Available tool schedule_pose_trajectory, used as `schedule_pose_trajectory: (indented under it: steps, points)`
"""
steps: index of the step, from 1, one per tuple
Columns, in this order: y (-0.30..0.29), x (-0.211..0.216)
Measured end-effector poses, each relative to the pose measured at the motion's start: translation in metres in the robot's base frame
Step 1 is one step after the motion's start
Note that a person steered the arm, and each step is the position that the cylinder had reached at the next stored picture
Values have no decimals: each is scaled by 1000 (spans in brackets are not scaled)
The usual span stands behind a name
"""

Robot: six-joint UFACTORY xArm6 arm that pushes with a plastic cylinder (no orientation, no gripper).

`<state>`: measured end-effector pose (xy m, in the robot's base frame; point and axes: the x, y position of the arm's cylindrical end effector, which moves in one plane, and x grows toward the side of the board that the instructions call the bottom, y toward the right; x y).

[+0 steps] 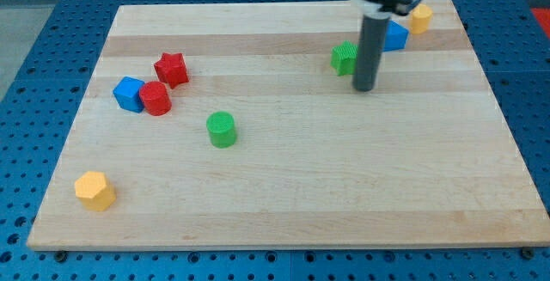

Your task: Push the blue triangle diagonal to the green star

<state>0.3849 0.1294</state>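
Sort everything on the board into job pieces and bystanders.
Job: blue triangle, green star, my tip just right of and below the star.

Bystanders: red star, blue cube, red cylinder, green cylinder, yellow blocks and.

Even, bright light falls from overhead on my board, with no hard glare on the wood. Shadows are short and soft, pooled close under each block. The frame is slightly soft and coarse; my rod's upper part blurs at the top edge.
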Motion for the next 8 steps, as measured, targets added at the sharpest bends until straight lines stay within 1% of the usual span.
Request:
schedule_pose_trajectory:
  steps: [2, 4, 5, 6, 7, 8]
  points:
    - [55, -43]
    - [68, -86]
    - [64, -93]
    - [39, -93]
    - [14, -103]
    - [4, -124]
